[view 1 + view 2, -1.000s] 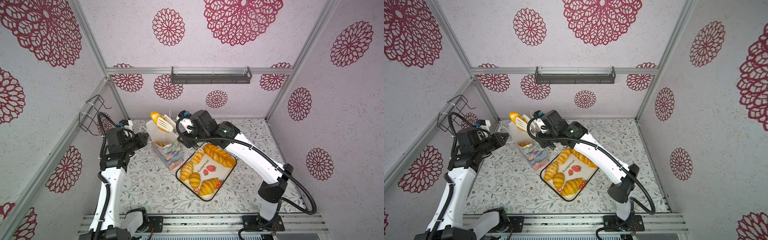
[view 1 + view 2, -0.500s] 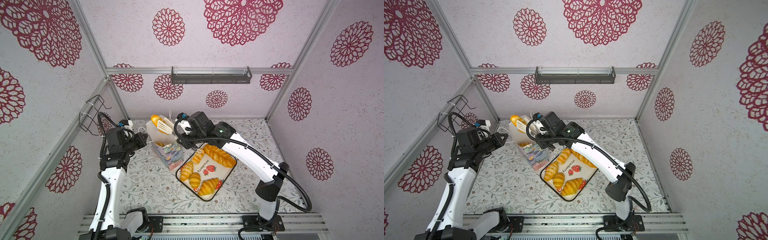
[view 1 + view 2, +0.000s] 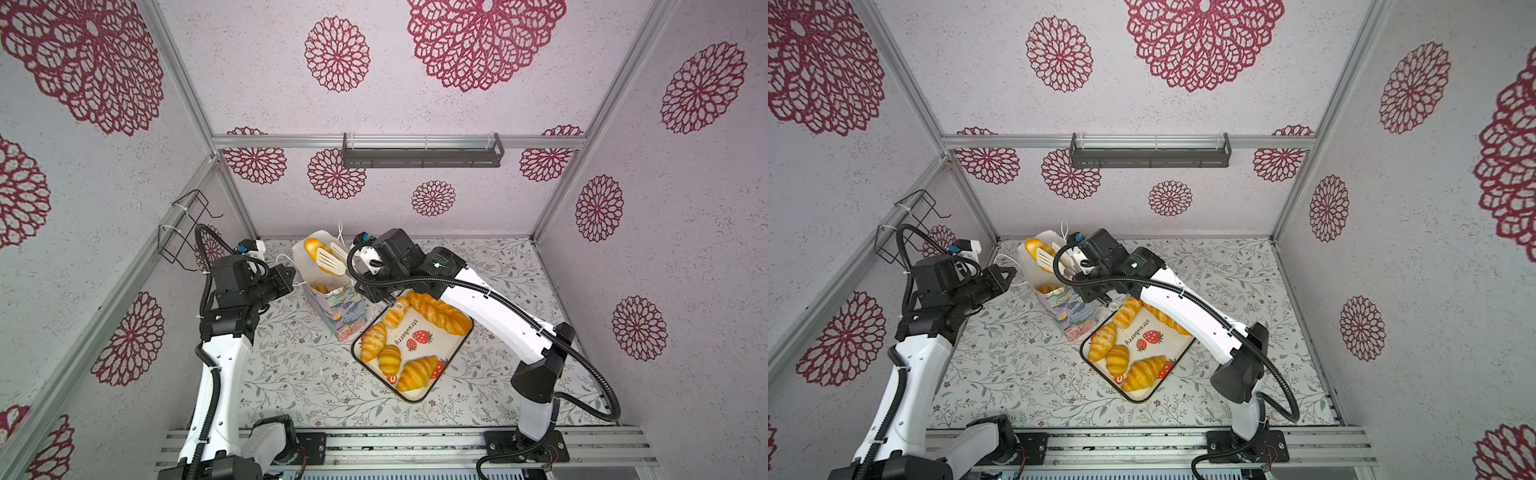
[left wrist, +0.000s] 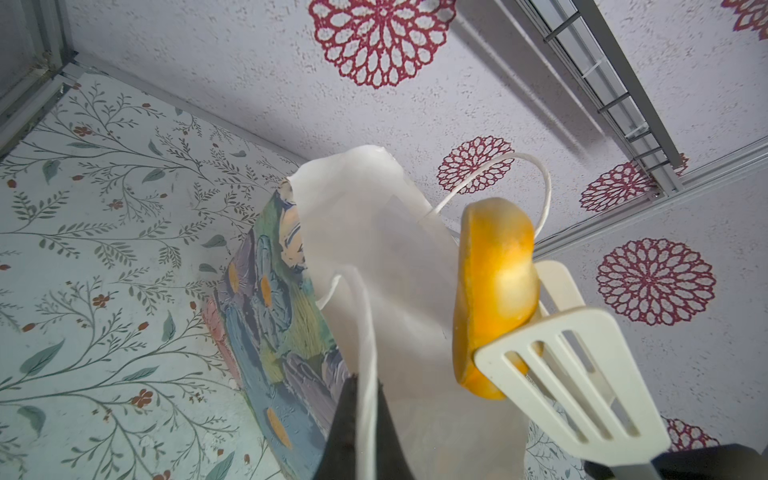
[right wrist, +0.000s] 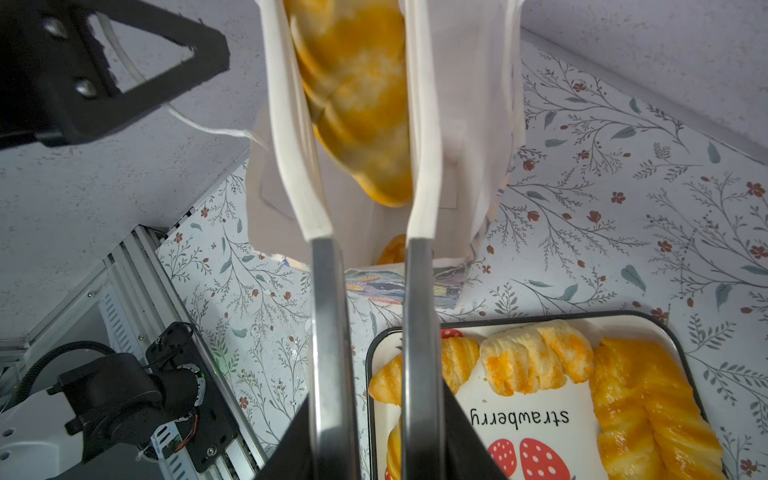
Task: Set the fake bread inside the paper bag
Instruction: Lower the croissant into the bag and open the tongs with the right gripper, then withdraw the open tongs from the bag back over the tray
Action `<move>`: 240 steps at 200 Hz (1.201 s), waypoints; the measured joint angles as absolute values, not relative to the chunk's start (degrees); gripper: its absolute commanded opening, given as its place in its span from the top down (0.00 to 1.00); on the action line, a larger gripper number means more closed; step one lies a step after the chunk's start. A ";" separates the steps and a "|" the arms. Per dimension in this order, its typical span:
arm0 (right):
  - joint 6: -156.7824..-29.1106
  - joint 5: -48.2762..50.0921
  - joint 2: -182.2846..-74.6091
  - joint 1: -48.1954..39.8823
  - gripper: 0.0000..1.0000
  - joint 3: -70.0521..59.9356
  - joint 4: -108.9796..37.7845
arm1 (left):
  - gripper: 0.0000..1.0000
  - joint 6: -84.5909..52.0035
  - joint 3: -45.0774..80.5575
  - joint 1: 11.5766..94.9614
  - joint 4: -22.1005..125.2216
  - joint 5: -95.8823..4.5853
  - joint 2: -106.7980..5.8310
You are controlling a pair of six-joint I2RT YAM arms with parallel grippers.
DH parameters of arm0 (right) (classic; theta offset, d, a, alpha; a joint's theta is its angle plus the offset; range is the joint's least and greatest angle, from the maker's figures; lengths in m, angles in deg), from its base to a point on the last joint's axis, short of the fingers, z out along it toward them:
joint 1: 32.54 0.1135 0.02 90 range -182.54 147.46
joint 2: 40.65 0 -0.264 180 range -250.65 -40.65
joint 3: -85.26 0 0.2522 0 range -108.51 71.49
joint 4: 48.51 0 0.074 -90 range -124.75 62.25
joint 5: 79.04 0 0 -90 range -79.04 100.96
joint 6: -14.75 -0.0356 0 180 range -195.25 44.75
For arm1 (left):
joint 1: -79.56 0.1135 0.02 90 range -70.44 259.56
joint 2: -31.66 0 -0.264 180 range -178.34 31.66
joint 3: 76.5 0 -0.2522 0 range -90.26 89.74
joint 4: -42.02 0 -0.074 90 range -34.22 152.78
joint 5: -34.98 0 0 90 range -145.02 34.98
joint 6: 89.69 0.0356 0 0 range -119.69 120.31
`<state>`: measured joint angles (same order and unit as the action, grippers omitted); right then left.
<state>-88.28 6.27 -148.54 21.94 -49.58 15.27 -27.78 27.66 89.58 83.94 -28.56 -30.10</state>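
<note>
The left pincer is shut narrow on the paper bag's cord handle. The right pincer squeezes tongs that clamp one fake bread at the bag's mouth. Other breads lie in the tray.

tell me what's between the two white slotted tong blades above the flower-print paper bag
A glossy golden-orange toy bread piece sits pinched between the white slotted tong blades, clearest in the left wrist view.
</note>
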 measured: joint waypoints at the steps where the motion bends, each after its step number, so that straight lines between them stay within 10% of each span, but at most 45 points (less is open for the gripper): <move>1: -88.28 6.27 -148.54 21.94 0.64 -49.52 15.27 | 1.00 -27.78 27.66 89.58 83.94 -28.54 -30.08; 240: -88.15 8.50 -147.54 21.94 0.48 -50.22 15.53 | 1.00 -27.78 27.68 89.54 83.92 -28.52 -30.08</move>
